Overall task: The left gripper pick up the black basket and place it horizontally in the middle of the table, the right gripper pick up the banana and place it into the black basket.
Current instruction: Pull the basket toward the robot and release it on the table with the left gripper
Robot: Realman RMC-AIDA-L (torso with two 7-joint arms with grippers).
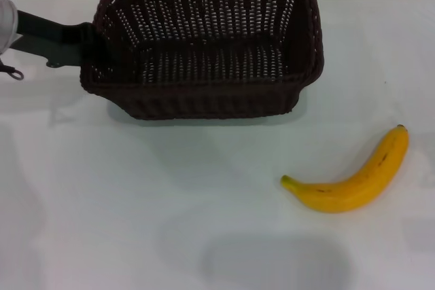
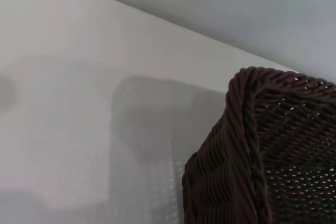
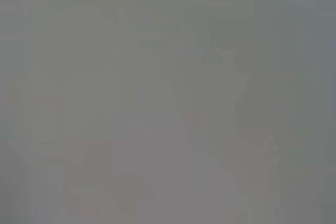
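Left gripper [image 1: 87,44] at upper left of head view, at the left end wall of the black basket [image 1: 204,45]; clamped on the rim there, it appears, fingers hidden by wicker. Basket sits long side across the upper centre of the white table [image 1: 136,202], its shadow offset below. Banana [image 1: 353,178] lies lower right, well apart from basket. Right gripper not visible.

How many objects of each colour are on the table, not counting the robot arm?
Black: 1, the basket
Yellow: 1, the banana
Total: 2
Both are on the white table. The left gripper is at the basket's left end.
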